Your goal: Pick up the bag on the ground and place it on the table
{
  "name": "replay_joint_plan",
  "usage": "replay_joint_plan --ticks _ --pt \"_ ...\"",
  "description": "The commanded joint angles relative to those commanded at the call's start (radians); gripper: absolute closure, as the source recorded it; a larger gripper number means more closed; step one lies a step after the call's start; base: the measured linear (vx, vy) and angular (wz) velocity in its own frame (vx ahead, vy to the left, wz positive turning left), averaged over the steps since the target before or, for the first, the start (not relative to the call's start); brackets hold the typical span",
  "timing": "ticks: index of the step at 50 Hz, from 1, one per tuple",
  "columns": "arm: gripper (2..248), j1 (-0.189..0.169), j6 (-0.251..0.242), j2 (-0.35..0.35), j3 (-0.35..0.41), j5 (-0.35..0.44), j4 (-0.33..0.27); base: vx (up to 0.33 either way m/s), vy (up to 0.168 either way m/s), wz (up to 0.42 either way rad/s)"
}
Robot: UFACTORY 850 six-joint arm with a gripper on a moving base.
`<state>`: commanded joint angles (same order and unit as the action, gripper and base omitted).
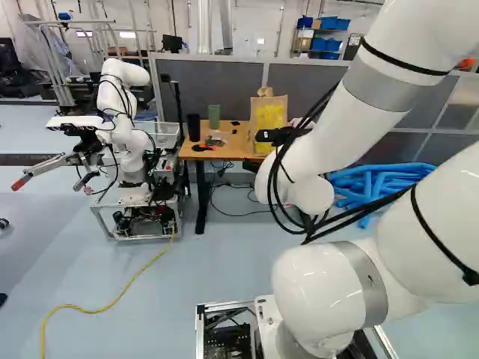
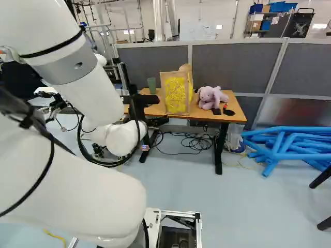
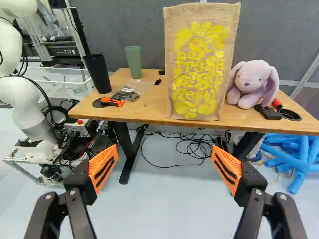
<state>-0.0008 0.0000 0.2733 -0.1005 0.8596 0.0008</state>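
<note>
Bag (image 3: 202,62) upright on wooden table (image 3: 144,105) | plush rabbit (image 3: 253,82) beside | fingers (image 3: 103,168) wide | grey partition (image 3: 127,25) behind

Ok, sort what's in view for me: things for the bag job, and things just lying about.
For the job:
- bag, standing on the table
- table
- hand, open

Just lying about:
- black cup
- green cup
- plush rabbit
- orange knife
- blue tubes
- cables on the floor

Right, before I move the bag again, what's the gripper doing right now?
Gripper: open, holding nothing; the bag stands upright on the table.
</note>
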Motion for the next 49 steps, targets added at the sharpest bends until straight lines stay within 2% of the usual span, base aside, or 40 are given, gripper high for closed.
replay_joint_plan --ticks 49 --pt "3 0.001 0.000 0.006 0.013 0.013 -0.001 0.000 0.000 0.000"
